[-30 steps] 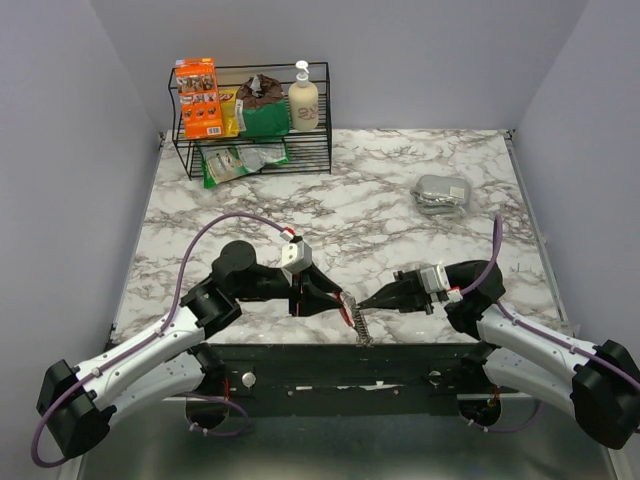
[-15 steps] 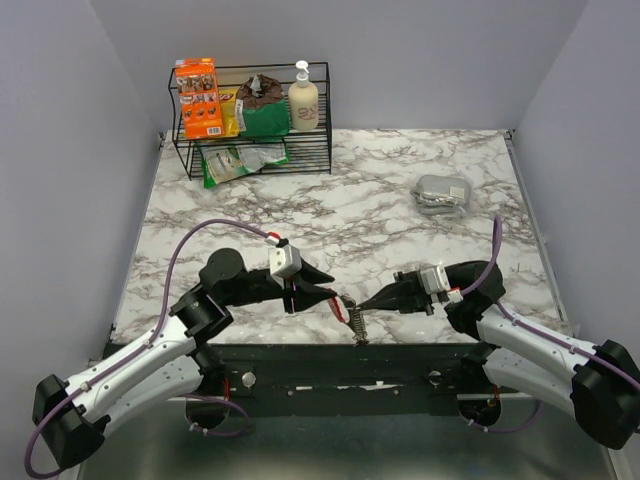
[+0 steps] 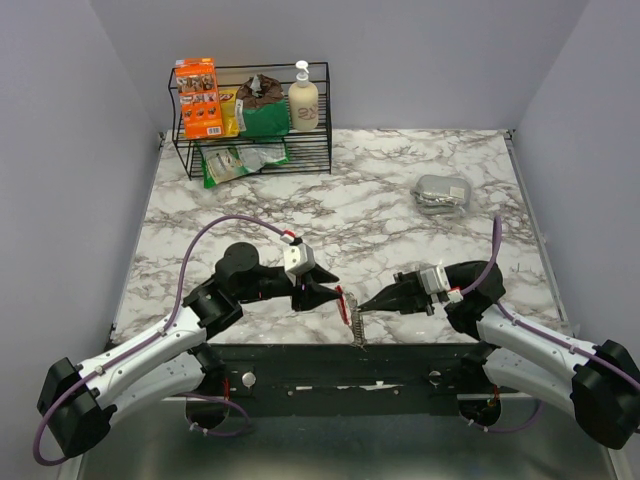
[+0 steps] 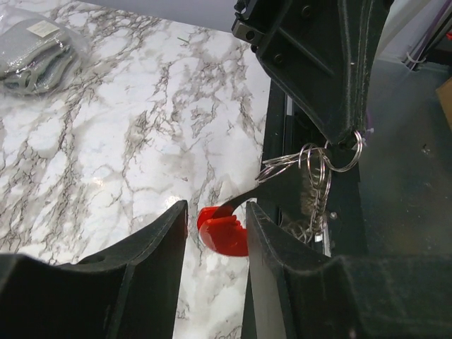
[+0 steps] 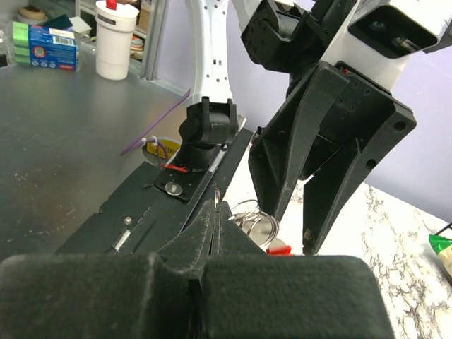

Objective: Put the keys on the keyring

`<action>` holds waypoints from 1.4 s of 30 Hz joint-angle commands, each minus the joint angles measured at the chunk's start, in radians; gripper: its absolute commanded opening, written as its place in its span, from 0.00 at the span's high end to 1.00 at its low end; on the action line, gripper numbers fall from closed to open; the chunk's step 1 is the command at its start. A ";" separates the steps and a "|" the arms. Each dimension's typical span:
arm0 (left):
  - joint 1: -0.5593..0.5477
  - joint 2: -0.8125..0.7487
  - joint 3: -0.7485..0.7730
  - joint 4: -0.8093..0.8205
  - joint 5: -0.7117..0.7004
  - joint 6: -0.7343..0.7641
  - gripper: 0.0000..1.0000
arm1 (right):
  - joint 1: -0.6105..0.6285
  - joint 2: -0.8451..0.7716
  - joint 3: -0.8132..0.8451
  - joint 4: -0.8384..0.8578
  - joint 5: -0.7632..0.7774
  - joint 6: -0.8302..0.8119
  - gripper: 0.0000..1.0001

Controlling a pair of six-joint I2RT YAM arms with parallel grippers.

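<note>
- A marble counter (image 3: 400, 210) is seen from above, with two robot arms meeting at its near edge.
- The keyring (image 3: 355, 322), red on one side and ridged gray on the other, is between the two hands, and its gray end reaches past the counter edge.
- The left hand (image 3: 332, 292) has its fingers (image 4: 159, 244) apart with the keyring's red end between them. I cannot tell whether they pinch it.
- The right hand (image 3: 361, 305) has its fingers pressed tightly together on the silver wire rings (image 4: 311, 161) attached to the keyring.

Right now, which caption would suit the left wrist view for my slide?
Right jaws pinch the wire rings; the red keyring sits between the left jaws.
</note>
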 commanded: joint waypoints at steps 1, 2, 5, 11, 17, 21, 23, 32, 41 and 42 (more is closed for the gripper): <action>-0.007 -0.014 0.017 0.047 0.029 0.014 0.49 | 0.006 -0.002 0.003 0.060 -0.023 0.002 0.99; -0.006 -0.017 0.017 0.050 0.027 0.013 0.46 | 0.006 0.001 0.003 0.060 -0.025 0.004 0.99; -0.006 -0.013 0.014 0.059 0.026 0.010 0.43 | 0.004 0.003 0.007 0.061 -0.028 0.007 0.99; -0.007 -0.017 0.014 0.079 0.032 0.005 0.42 | 0.006 0.008 0.010 0.069 -0.040 0.010 0.99; -0.007 -0.004 0.012 0.108 0.056 0.005 0.43 | 0.006 0.006 0.010 0.074 -0.040 0.019 0.99; -0.007 0.019 0.021 0.104 0.093 0.000 0.45 | 0.006 0.008 0.010 0.074 -0.039 0.019 0.99; -0.009 0.018 0.025 0.091 0.096 0.002 0.47 | 0.006 0.008 0.010 0.074 -0.037 0.021 0.99; -0.009 -0.051 0.017 0.064 0.098 0.013 0.51 | 0.006 0.017 0.007 0.080 -0.035 0.022 0.99; -0.009 -0.077 0.009 0.045 0.118 0.017 0.47 | 0.006 0.040 0.011 0.120 -0.054 0.051 0.99; -0.009 -0.071 0.011 0.045 0.118 0.019 0.46 | 0.006 0.040 0.011 0.124 -0.054 0.054 0.99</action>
